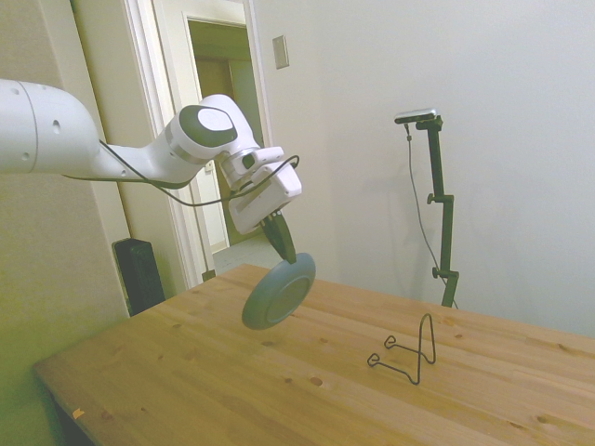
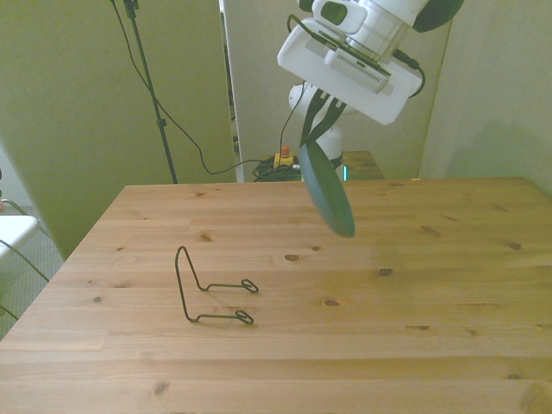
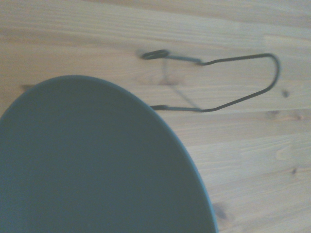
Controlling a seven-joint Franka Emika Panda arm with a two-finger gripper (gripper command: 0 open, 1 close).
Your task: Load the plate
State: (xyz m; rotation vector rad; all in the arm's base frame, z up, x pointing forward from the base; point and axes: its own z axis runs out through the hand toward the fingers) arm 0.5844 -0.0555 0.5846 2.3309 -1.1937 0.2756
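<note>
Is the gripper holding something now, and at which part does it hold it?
Yes. The gripper holds the plate by its upper rim; the plate hangs tilted in the air above the table, apart from the wire stand.

wrist view: plate (image 3: pixel 92 160) blurred, cut off by frame edges | wire stand (image 3: pixel 218 82) partly hidden behind plate | front view: worktop (image 2: pixel 431 345) cut off at edges
</note>
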